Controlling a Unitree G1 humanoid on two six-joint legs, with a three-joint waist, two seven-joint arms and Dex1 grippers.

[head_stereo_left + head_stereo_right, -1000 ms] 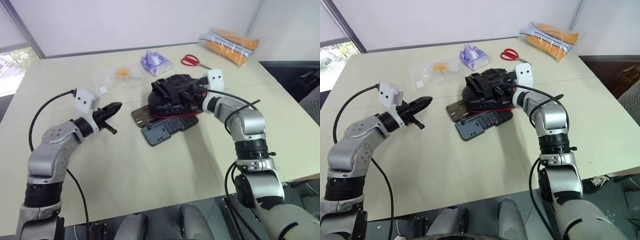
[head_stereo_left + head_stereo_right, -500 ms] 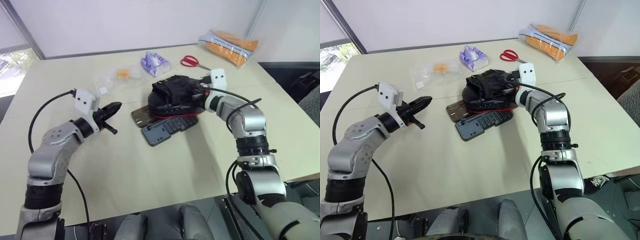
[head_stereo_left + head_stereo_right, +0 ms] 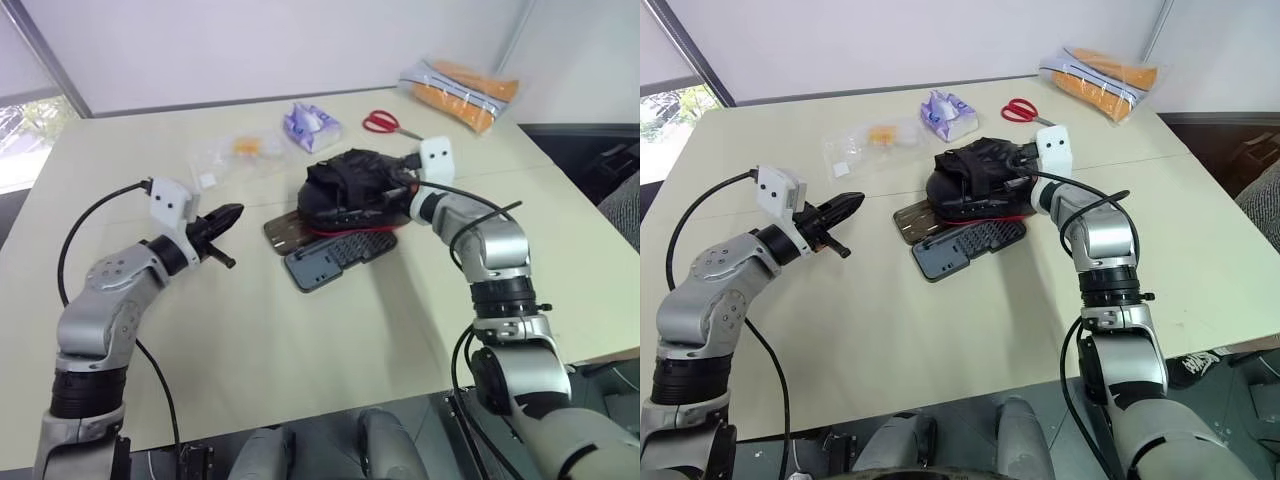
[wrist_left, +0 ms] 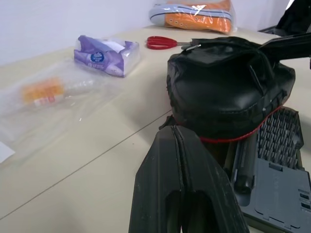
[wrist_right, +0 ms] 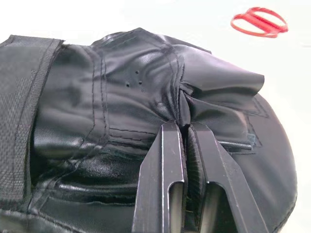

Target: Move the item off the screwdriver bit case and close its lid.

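The item, a black padded mitt (image 3: 345, 190) with a red rim, lies across the open screwdriver bit case. The case's grey-blue tray (image 3: 335, 255) of bits pokes out in front of the mitt. The brown lid (image 3: 283, 230) lies flat, showing at the mitt's left. My right gripper (image 5: 183, 127) is shut on a fold of the mitt's black leather, at the mitt's right side (image 3: 397, 186). My left gripper (image 3: 226, 214) is shut and holds nothing. It hovers left of the case with its tip toward it; the mitt (image 4: 228, 87) is just beyond its tip (image 4: 174, 132).
Behind the mitt lie red scissors (image 3: 385, 122), a purple tissue pack (image 3: 310, 125) and a clear plastic bag (image 3: 235, 150) with something orange inside. A bag of orange shoes (image 3: 460, 88) sits at the far right corner. The table (image 3: 300, 340) is bare toward the front.
My right gripper has gone from open to shut on the mitt's top fold, bunching the leather and tugging it slightly right. The left arm has kept still.
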